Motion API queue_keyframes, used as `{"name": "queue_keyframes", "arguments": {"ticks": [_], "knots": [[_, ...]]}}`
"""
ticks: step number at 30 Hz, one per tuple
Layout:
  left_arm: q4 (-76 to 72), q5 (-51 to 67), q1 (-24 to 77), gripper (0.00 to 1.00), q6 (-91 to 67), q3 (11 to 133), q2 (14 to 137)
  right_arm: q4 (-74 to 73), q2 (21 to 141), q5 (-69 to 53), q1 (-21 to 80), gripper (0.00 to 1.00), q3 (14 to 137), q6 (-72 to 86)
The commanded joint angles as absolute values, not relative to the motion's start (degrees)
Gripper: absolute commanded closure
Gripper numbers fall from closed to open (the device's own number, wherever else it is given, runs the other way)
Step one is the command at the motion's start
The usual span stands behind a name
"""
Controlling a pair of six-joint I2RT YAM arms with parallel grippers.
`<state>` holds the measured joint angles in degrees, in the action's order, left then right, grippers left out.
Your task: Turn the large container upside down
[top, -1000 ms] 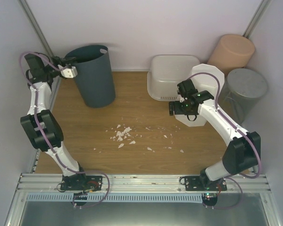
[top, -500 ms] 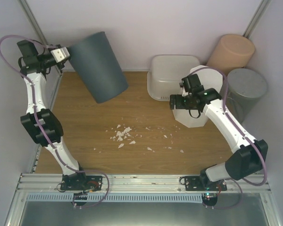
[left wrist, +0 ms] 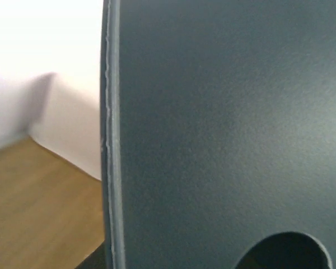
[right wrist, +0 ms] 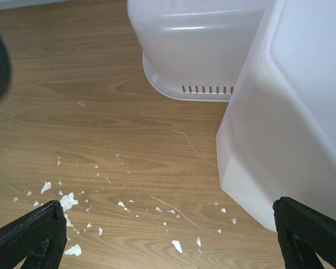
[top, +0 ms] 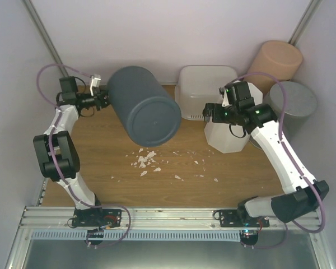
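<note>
Down on the wooden tabletop (top: 101,162) we've got a scatter of white scraps (top: 145,159) right in the middle. Pale walls (top: 157,33) close the cell in, with slanted metal posts (top: 42,31) in the back corners and an aluminium rail (top: 168,216) along the near edge.

Over to the clutter at the back right. A white basin (top: 204,84) sits upside down against the wall, and a white faceted bin (top: 229,134) stands just beside it, also inverted. Behind that are a peach tub (top: 274,61) and a grey tub (top: 294,103), crowded into the corner.

Now the big one: the dark grey container (top: 148,109) is up off the wood at back left, tipped on its side, its flat base facing up and toward the near right. The left gripper (top: 99,94) pinches its rim at the far left. The left wrist view is filled by the container's wall, its rim edge (left wrist: 109,140) and a handle hole (left wrist: 285,252).

The right gripper (right wrist: 168,230) hangs above the table next to the faceted bin, fingers (right wrist: 31,232) spread wide, holding nothing.
</note>
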<state>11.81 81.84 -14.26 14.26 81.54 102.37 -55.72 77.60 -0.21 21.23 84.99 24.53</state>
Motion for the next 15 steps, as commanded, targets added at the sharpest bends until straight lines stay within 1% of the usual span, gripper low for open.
{"name": "queue_keyframes", "arguments": {"ticks": [1,5,9,15], "knots": [[9.55,89.18,-11.44,1.0,-1.63,79.55,102.59,-57.69,75.28,-1.38,20.63,0.0,87.29,25.72],[19.63,86.82,-8.3,1.0,4.62,78.72,105.67,-57.45,73.37,-2.03,20.59,0.0,86.15,26.48],[15.99,87.2,-5.74,1.0,0.27,73.74,108.89,-57.39,71.9,-3.12,20.65,0.0,85.59,27.11],[18.61,86.03,-2.96,1.0,0.35,73.87,116.6,-56.44,68.97,-4.19,20.71,0.0,88.12,29.25]]}}
